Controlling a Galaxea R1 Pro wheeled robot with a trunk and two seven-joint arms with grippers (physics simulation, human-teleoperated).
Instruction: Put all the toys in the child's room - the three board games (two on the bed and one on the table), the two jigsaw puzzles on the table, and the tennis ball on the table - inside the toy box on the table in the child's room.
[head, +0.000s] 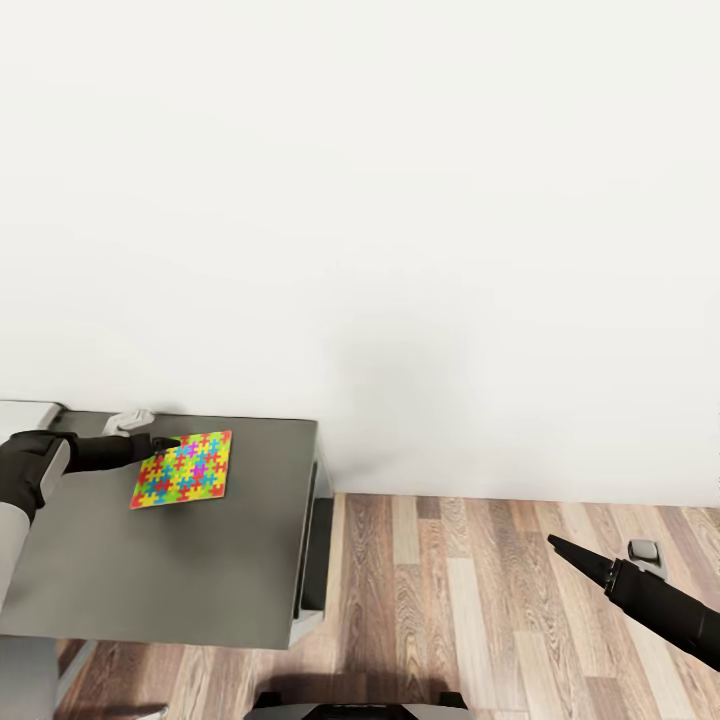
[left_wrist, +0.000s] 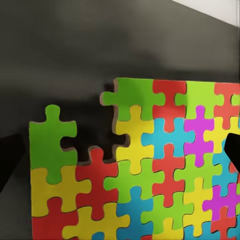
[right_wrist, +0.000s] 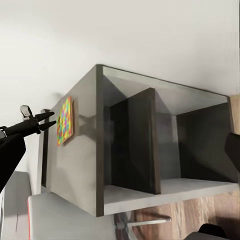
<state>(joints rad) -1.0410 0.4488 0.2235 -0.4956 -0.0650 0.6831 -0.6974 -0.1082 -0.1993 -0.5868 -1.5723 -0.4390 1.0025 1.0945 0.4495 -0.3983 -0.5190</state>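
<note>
The jigsaw puzzle (head: 182, 469) lies flat on the dark grey side cabinet (head: 240, 560), toward its back edge near the white wall (head: 400, 200), a few pieces missing at one corner in the left wrist view. The left gripper (head: 165, 441) is right at the puzzle's back left corner, its tips at or over the edge; whether they touch I cannot tell, nor whether the jaws are apart or together. The square has no long axis, so what counts is its thinness: the jaws would have to catch an edge, and the left arm is plainly the nearer. The right gripper (head: 560, 546) hangs well apart over the wooden floor (head: 470, 620), jaws wide apart
</note>
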